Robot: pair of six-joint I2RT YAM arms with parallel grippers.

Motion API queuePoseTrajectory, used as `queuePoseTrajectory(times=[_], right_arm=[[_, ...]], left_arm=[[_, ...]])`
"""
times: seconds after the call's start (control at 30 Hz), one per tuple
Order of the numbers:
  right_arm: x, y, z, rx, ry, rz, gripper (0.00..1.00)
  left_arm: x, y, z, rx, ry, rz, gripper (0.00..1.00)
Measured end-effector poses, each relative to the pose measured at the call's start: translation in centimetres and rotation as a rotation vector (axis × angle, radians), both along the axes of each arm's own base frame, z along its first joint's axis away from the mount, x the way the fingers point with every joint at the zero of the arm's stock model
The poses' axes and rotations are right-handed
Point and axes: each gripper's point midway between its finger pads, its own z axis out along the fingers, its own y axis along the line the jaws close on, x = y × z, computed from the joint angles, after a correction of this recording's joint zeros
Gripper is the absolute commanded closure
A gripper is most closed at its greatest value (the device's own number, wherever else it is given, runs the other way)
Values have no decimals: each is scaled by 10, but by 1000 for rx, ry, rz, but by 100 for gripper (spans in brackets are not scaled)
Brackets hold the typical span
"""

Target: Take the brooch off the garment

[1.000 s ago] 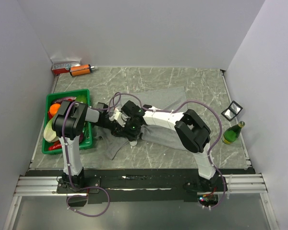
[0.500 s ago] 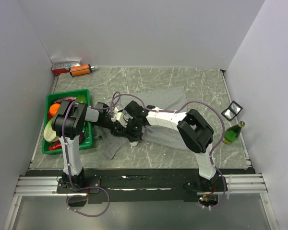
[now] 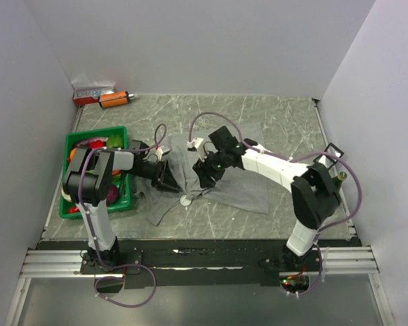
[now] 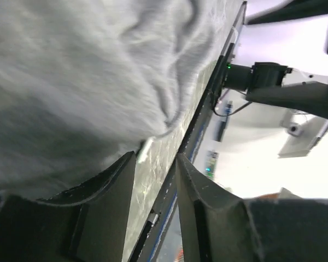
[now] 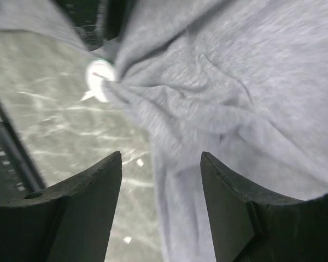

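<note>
The grey garment [image 3: 241, 173] lies rumpled across the middle of the table. The brooch [image 3: 185, 200], a small whitish disc, sits on the marble at the garment's near left edge. In the right wrist view the brooch [image 5: 100, 80] touches a bunched tip of the garment [image 5: 224, 98]. My left gripper [image 3: 170, 180] is low at the cloth's left edge, just behind the brooch. It is open by a narrow gap [image 4: 156, 158] with only table showing between the fingers. My right gripper [image 3: 205, 175] hovers over the cloth, right of the brooch, open wide [image 5: 161, 158] and empty.
A green crate [image 3: 95, 132] of produce stands at the left, close to the left arm. A green bottle [image 3: 330, 188] and a small black-framed item [image 3: 330, 155] sit at the right edge. An orange tool [image 3: 115, 99] and a red-white box [image 3: 92, 94] lie at the back left.
The right gripper has risen and pulled back to the right, off the spot by the brooch, and opened wider. The left gripper's jaws have parted, and the brooch now lies uncovered.
</note>
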Motion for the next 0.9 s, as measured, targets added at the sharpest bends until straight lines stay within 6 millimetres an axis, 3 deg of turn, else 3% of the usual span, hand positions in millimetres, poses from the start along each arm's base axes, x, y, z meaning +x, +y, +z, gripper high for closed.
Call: queuePoseTrajectory(times=[0.13,0.3,0.5,0.73,0.9], right_arm=[[-8,6,25,54,8,-21,39],[-22,7,17,56,94,-56,40],[-28,-4,7,32,126,-83,52],[-14,-26,7,10,114,-177,46],[-11,-30,7,5,95,-197,44]], left_arm=[[6,2,20,26,-109,3,66],[15,0,30,89,-226,-29,69],[13,-6,17,181,-295,-125,70],[12,-8,-13,250,-255,-215,68],[7,-8,-15,254,-240,-247,71]])
